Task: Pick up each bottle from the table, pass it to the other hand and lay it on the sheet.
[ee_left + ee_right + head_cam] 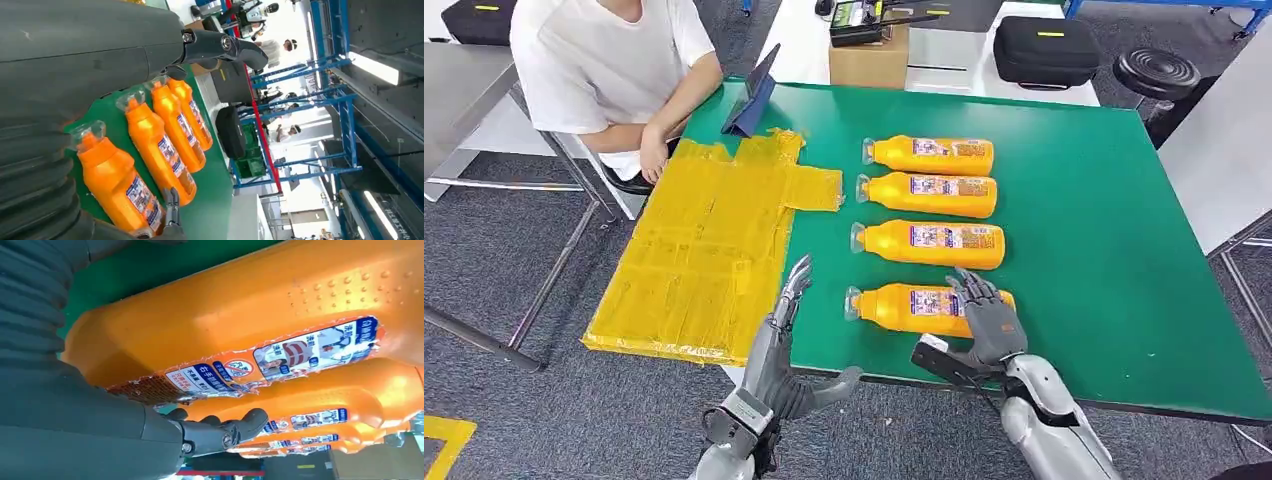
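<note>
The right hand (990,318) is open at the nearest bottle (904,307), not gripping it. The left hand (784,340) is released, beside the yellow sheet (694,260).

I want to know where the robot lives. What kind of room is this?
Probably a workshop or test lab, not a home. Blue metal racks fill the hall, black equipment cases sit behind the green table, and a person sits at it with a tablet.

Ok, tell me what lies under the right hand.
The nearest orange bottle lies on its side under the right hand, on the green table. The fingers cover its base end, but they are open and don't grip it.
</note>
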You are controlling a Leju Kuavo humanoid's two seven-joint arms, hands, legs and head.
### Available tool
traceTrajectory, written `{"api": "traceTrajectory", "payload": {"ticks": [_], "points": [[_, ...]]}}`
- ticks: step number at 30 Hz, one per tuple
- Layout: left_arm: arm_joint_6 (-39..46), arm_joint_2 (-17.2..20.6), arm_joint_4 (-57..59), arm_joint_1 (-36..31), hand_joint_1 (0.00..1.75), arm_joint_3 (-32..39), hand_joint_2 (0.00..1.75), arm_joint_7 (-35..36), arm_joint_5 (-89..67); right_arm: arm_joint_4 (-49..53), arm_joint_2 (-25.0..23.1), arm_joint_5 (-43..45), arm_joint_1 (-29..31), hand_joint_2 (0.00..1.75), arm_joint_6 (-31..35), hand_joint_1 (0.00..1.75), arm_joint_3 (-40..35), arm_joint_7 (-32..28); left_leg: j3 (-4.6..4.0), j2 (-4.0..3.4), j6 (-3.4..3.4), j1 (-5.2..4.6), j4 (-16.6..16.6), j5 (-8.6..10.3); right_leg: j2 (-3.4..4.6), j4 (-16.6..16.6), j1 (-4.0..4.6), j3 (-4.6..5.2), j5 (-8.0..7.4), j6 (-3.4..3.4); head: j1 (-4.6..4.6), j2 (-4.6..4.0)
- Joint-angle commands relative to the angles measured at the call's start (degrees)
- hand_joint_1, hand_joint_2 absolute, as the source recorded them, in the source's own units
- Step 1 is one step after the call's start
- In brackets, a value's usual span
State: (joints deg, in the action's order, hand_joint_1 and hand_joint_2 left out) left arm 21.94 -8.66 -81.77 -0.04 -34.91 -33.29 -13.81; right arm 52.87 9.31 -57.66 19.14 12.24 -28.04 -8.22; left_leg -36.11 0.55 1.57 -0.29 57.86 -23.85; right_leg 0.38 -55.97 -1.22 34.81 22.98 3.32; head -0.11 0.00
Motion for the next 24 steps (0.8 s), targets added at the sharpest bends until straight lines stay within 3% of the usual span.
{"api": "traceTrajectory", "payload": {"ticks": [1,2,3,4,11,21,24], "points": [[0.4,0.4,1.0,-0.6,0.0,0.9,1.75,1.7,-1.0,-18.3,-2.8,-4.0,9.2,1.75,-5.8,0.0,-4.4,10.1,0.46,-0.28,-0.12,0.08,-0.1,-0.14,0.18,0.1,0.1,-0.41,0.04,-0.18,0.0,0.0],[0.7,0.2,0.7,-0.4,0.0,1.1,1.75,2.1,-1.3,-19.2,-3.6,-4.1,10.0,1.75,-6.2,1.75,-4.3,11.1,0.47,-0.26,-0.1,0.08,0.0,-0.11,0.16,0.1,0.09,-0.4,0.0,-0.14,0.0,0.0],[0.5,-0.2,1.8,-1.0,0.0,0.9,1.75,2.6,-1.6,-23.3,-4.8,-3.7,12.7,1.75,-11.3,1.75,-4.4,15.6,0.59,-0.25,-0.1,0.07,0.0,-0.11,0.14,0.1,0.08,-0.48,-0.01,-0.13,0.0,0.0],[0.6,-0.4,2.2,-1.3,0.0,0.9,1.75,2.6,-1.7,-25.2,-5.3,-3.5,13.6,1.75,-12.1,1.75,-3.9,16.6,0.72,-0.28,-0.14,0.09,-0.1,-0.14,0.15,0.1,0.11,-0.58,0.0,-0.2,0.0,0.0],[1.1,-1.0,4.1,-2.3,0.0,1.4,1.75,2.8,-1.9,-29.9,-4.1,-7.3,14.8,1.75,-13.3,1.75,-4.8,22.8,1.24,0.12,0.03,0.05,-0.1,-0.09,-0.09,0.2,0.07,-0.6,0.17,-0.19,0.02,0.0],[0.7,-0.6,4.5,-2.2,0.0,2.0,1.75,2.8,-1.2,-31.5,-1.1,-5.9,13.4,1.75,-14.2,1.75,-0.9,22.9,1.61,0.4,0.07,0.08,-0.1,-0.08,-0.37,0.5,0.11,-1.17,0.19,-0.19,0.02,0.0],[0.7,-0.3,4.3,-2.5,0.0,2.1,1.75,2.8,-1.2,-31.4,-1.8,-3.8,13.1,1.75,-14.5,1.75,1.2,19.1,1.64,0.37,0.13,0.08,-0.1,-0.12,-0.33,0.5,0.11,-1.21,0.19,-0.18,0.0,0.0]]}}
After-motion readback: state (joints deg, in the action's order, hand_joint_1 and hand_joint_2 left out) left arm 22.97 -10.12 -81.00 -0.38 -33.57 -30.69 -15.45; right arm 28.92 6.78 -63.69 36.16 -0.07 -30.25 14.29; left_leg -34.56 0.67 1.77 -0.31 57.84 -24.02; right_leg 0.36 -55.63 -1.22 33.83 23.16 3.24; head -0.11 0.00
